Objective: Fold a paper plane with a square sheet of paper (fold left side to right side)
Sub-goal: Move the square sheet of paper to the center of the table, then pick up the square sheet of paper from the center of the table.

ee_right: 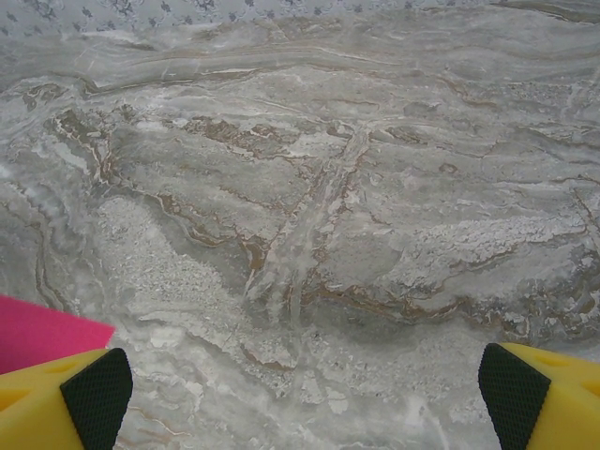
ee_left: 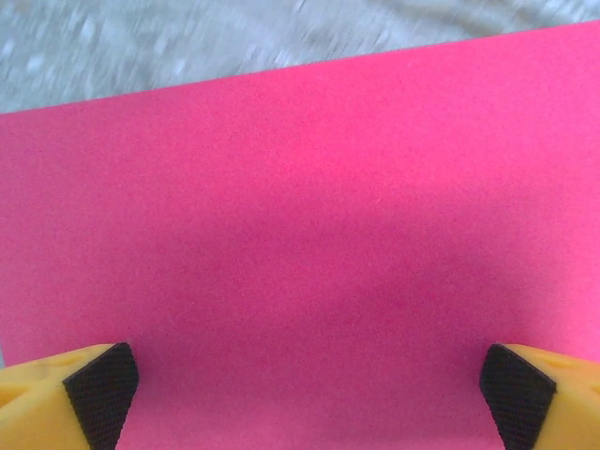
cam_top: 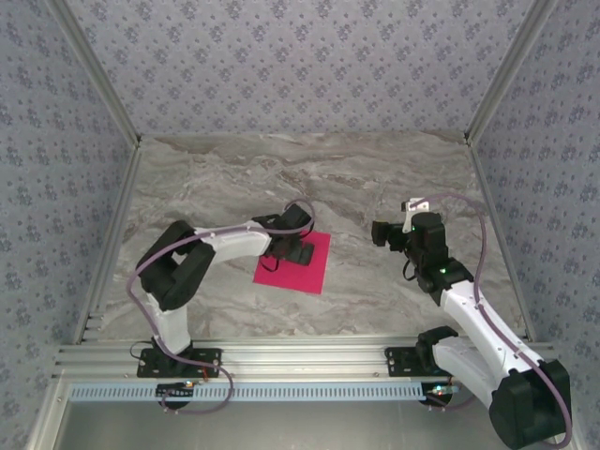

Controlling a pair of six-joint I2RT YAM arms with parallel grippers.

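bench [cam_top: 281,178]: grey marble top with patterned walls on three sides.
left arm [cam_top: 216,246]: reaches from the near edge in toward the middle of the bench.
right arm [cam_top: 469,309]: raised over the right half of the bench.
pink sheet [cam_top: 307,272]: square paper lying flat and unfolded near the middle of the bench, slightly skewed to its edges. It has no long axis.
left gripper [ee_left: 300,384]: jaws spread wide and holding nothing, low over the far left part of the pink sheet. I cannot tell whether it touches.
right gripper [ee_right: 300,389]: jaws wide and empty above bare marble, well apart from the pink sheet, which lies to its left.
what matters next: the left arm is far nearer. The sheet's left edge likely has to travel rightward.
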